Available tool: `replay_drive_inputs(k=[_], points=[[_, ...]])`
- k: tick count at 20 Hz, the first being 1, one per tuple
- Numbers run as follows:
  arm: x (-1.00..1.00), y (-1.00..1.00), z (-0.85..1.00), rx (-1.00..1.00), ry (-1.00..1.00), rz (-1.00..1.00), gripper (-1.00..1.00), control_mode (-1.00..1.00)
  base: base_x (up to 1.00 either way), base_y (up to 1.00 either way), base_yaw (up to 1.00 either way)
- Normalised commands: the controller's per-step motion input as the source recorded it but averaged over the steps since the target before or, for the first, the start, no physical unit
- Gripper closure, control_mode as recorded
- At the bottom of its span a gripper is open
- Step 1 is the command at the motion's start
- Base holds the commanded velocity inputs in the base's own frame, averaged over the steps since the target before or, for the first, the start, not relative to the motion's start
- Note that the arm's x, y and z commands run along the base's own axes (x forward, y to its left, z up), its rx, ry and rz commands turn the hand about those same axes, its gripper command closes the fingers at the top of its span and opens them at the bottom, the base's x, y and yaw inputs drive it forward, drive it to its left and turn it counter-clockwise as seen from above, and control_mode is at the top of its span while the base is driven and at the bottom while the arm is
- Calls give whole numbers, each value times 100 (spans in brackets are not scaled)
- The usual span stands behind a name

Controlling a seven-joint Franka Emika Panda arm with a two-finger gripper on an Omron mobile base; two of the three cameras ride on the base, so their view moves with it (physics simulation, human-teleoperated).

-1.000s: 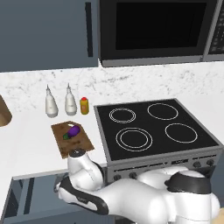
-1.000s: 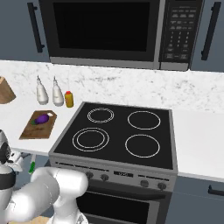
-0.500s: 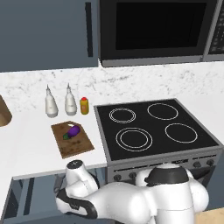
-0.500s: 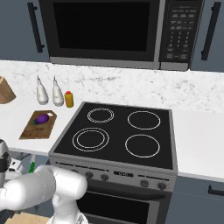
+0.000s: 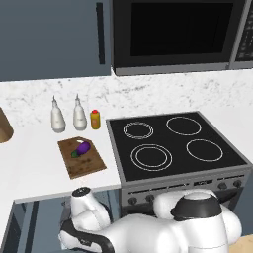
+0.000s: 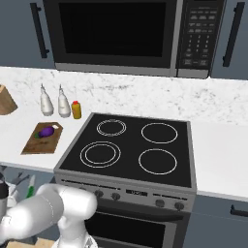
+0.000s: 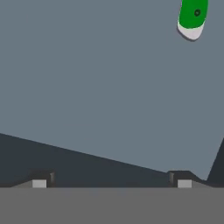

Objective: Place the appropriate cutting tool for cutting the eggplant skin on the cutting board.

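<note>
Purple eggplant (image 5: 83, 147) lies on the brown wooden cutting board (image 5: 89, 165), toward the board's far end, green stem end pointing to the near left. Same pair in the right base view: eggplant (image 6: 47, 131) on the board (image 6: 35, 144), left of the stove. Board sits flat on the white desk (image 5: 34, 163), just beside the black cooktop (image 5: 173, 146).

Cutting tool: not made out with any certainty. In the right base view, thin grey shapes (image 6: 18, 179) stand below the desk edge next to a green-handled knife (image 6: 30, 185); possibly utensils, too small to tell which.

Hand view: a green handle with a white end (image 7: 192, 17) at the upper right, on a flat grey surface. Pincer (image 7: 111, 181) jaws spread wide, nothing between them, fingertips (image 7: 39, 181) well apart from the green thing.

Behind the board, against the marbled backsplash: two white bottles (image 5: 58, 118) and a small yellow jar with a red cap (image 5: 95, 119). Brown wooden block (image 6: 6, 100) at the desk's far left. Dark microwave (image 6: 116, 36) above the cooktop.
</note>
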Motion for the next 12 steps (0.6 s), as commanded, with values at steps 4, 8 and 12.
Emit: replay_drive_inputs(k=[4,8,12], points=[[-65,21,-6,0,5,0,-100,-100,0,0,0],[-34,15,-8,0,1,0,-100,-100,0,0,0],[58,7,0,0,-3,0,-100,-100,0,0,0]])
